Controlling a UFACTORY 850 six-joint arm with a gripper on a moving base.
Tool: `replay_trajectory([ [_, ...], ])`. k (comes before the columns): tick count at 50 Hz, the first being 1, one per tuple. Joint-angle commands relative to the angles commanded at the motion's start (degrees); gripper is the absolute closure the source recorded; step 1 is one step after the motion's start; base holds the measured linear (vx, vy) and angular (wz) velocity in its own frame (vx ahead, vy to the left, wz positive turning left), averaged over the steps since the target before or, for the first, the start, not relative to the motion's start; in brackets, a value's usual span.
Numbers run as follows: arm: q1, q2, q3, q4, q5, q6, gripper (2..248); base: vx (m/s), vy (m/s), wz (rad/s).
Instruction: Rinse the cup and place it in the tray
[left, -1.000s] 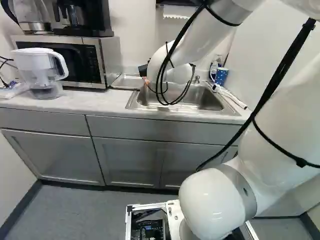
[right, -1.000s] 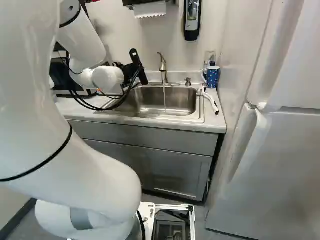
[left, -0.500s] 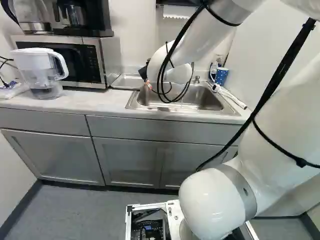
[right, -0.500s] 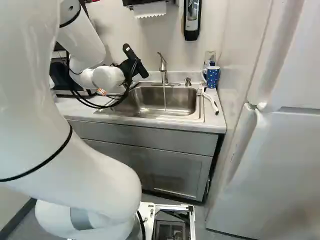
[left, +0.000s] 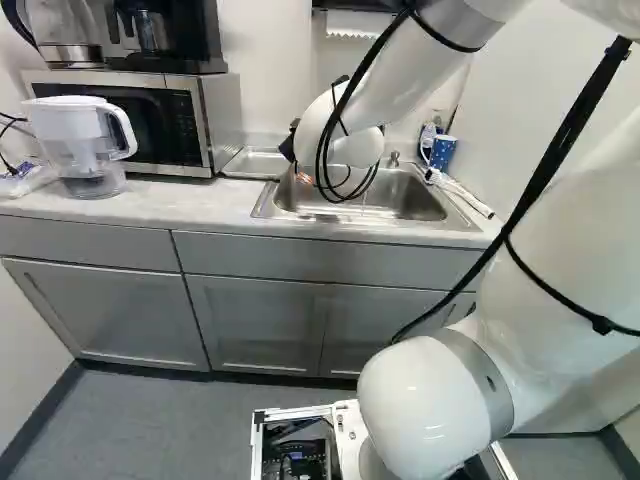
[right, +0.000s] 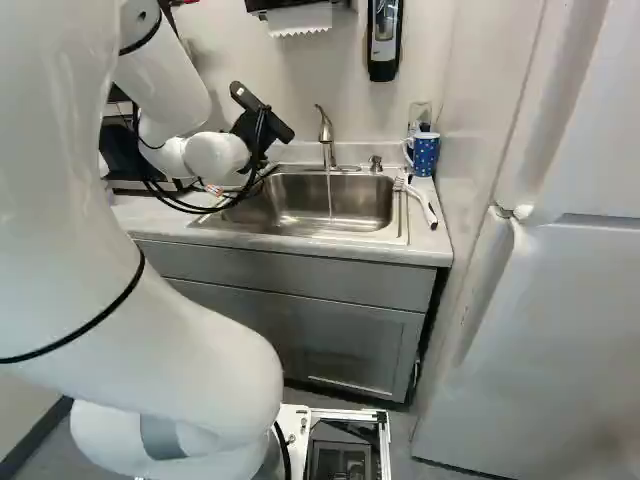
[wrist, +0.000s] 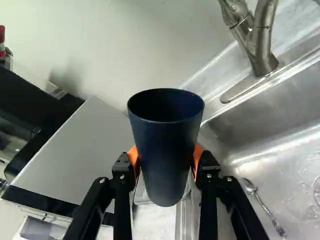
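cup (wrist: 162, 175) sits pinched between the orange pads (wrist: 198, 154) of the gripper (wrist: 165, 155), which has just rolled further over, beside the running faucet (right: 326, 135); rinsing looks unfinished, leaving the sink as likely target.

We've rolled our wrist (right: 262, 128) further over, swinging the hand (right: 213, 190) lower and toward the sink (right: 335, 205). Our gripped cup (wrist: 165, 150) has turned with it.

On our pale countertop (left: 190, 205) we have a water pitcher (left: 88, 150) near a microwave (left: 223, 110), then a metal tray (left: 250, 163) beside the inset sink (right: 335, 210). Across the sink, we see a dotted blue mug (right: 427, 156) and a white brush (right: 421, 199).
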Motion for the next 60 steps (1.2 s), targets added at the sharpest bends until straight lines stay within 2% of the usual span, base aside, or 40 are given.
replay_trajectory([
  [60, 0.0, 0.0, 0.0, 0.0, 0.0, -36.12, 128, 0.0, 0.0, 0.0],
])
